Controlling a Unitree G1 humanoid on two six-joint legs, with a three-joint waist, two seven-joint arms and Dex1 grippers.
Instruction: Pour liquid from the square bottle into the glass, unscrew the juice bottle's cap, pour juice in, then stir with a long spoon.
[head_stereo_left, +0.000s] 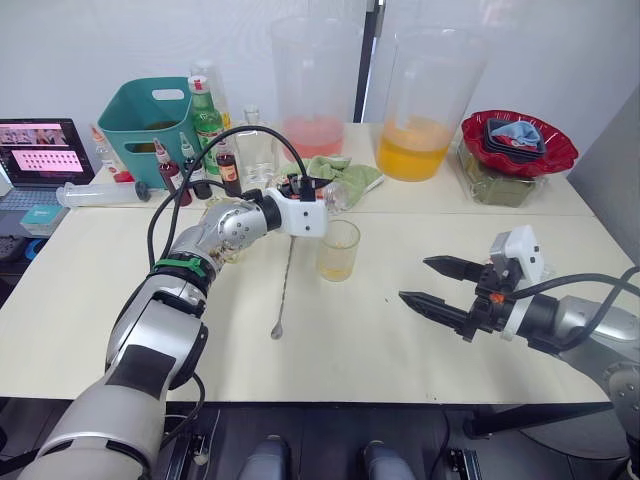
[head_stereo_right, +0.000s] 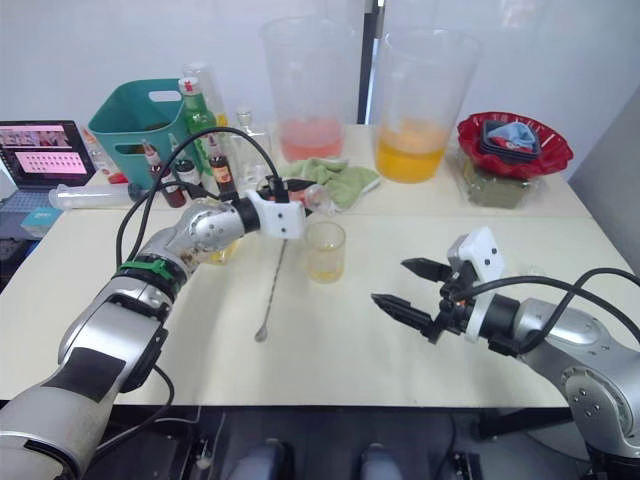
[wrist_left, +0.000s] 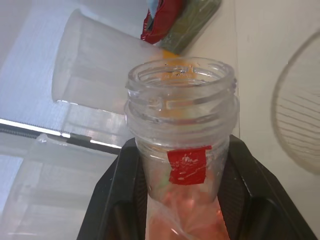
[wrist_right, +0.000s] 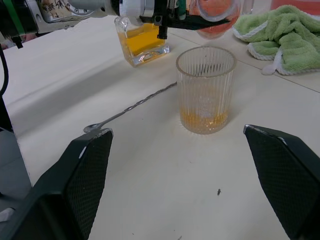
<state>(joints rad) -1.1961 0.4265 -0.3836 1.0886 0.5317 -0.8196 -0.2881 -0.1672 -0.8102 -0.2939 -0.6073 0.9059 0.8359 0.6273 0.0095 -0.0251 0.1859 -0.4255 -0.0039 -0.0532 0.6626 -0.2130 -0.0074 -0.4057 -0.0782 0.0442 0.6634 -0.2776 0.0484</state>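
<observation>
My left gripper (head_stereo_left: 318, 190) is shut on the juice bottle (wrist_left: 181, 130), holding it tipped almost level above and behind the glass (head_stereo_left: 338, 250). The bottle's neck is open and pink-orange juice lies inside it; the cap is out of view. A shallow layer of yellow-orange liquid sits in the ribbed glass (wrist_right: 206, 90). The long spoon (head_stereo_left: 283, 290) lies flat on the table left of the glass. Behind my left forearm stands the square bottle (wrist_right: 142, 42) with yellow liquid in it. My right gripper (head_stereo_left: 435, 283) hovers open to the right of the glass, holding nothing.
Two huge clear pitchers (head_stereo_left: 315, 85) (head_stereo_left: 425, 100) stand at the back, with a green cloth (head_stereo_left: 345, 175) in front of them. A teal basket (head_stereo_left: 150, 125), small bottles (head_stereo_left: 200, 150) and a laptop (head_stereo_left: 40, 150) are back left. A red bowl (head_stereo_left: 518, 145) is back right.
</observation>
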